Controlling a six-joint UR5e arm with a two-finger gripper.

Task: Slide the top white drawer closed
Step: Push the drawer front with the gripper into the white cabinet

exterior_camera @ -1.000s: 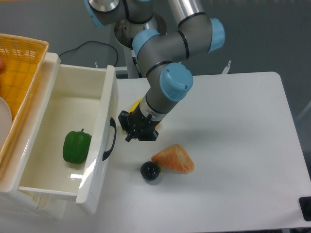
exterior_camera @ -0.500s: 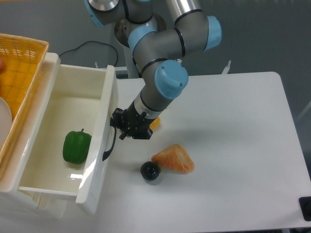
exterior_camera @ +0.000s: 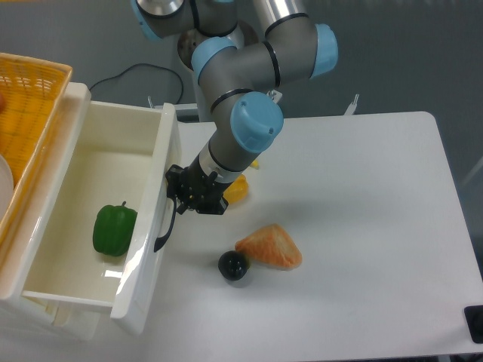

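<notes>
Shifted left since a second ago: gripper point(exterior_camera: 190, 197), now pressed up against the curved black handle point(exterior_camera: 164, 226), and top white drawer point(exterior_camera: 113, 211) nudged slightly inward with it. Drawer directly left of the pincer, touching, still pulled far out, front panel running near-to-far across the push direction. Green bell pepper point(exterior_camera: 114, 229) further left, inside the drawer. Croissant-like pastry point(exterior_camera: 269, 246) right and nearer; small black ball point(exterior_camera: 233, 265) beside it. Orange object point(exterior_camera: 238, 190) mostly visible, just right of the gripper. Finger spacing: closed.
</notes>
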